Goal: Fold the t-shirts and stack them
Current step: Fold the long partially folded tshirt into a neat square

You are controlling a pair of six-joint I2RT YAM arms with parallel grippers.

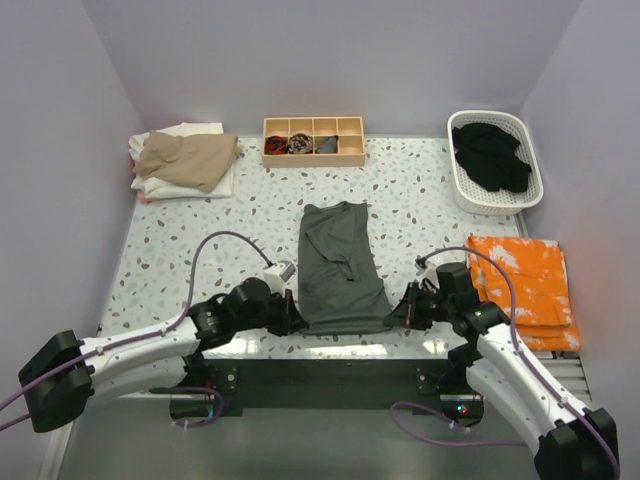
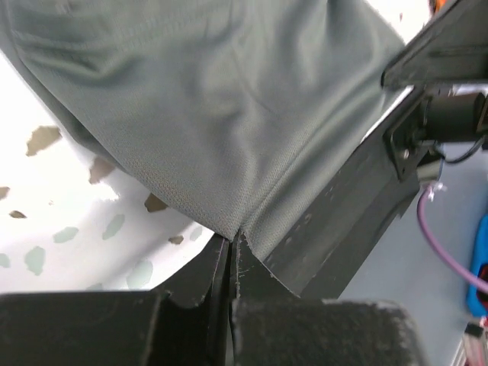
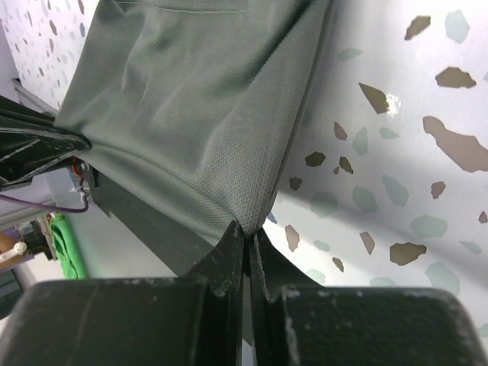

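A dark charcoal-grey t-shirt (image 1: 342, 268) lies lengthwise in the middle of the table, folded narrow, its near hem at the table's front edge. My left gripper (image 1: 290, 306) is shut on the near left corner of that grey t-shirt (image 2: 198, 122). My right gripper (image 1: 404, 306) is shut on the near right corner of the same t-shirt (image 3: 191, 114). In both wrist views the cloth corner is pinched between the black fingertips. A tan t-shirt (image 1: 188, 157) lies on white ones (image 1: 190, 188) at the back left. A black t-shirt (image 1: 490, 157) fills a white basket (image 1: 497, 202).
A wooden tray (image 1: 313, 141) with several compartments holding small rolled bundles stands at the back middle. Folded orange-and-white cloth (image 1: 524, 288) lies at the right edge. The black table rim (image 2: 335, 221) runs just under the shirt's near hem.
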